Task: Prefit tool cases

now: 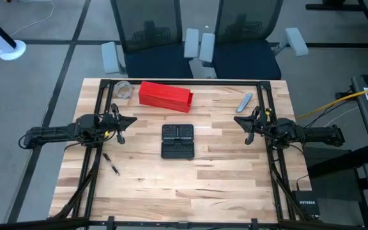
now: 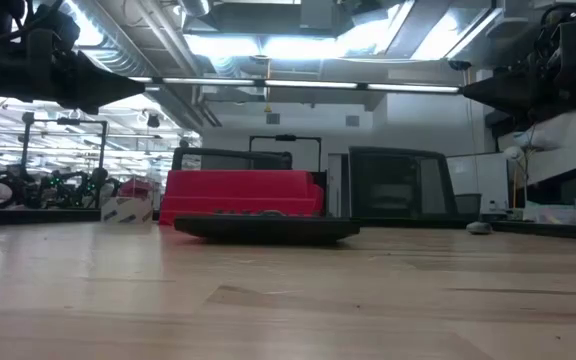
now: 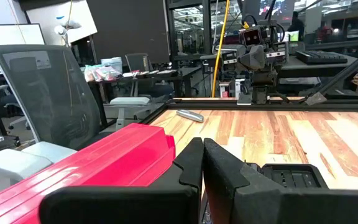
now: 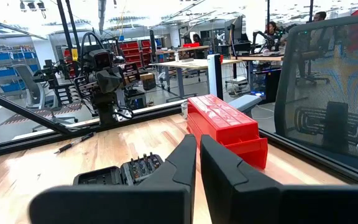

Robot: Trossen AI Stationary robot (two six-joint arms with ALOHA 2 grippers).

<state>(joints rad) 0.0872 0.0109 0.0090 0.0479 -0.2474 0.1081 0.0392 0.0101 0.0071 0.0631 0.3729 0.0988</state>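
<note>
1. Wooden table is filling the high view, with the black tool case lying open and flat at its centre, its two halves one behind the other.
2. At twelve o'clock from the case, the red box is lying near the far edge.
3. At nine o'clock, the left gripper is hovering with its fingers pressed together.
4. At three o'clock, the right gripper is hovering, its fingers likewise closed on nothing.
5. A pen is lying at eight o'clock.
</note>
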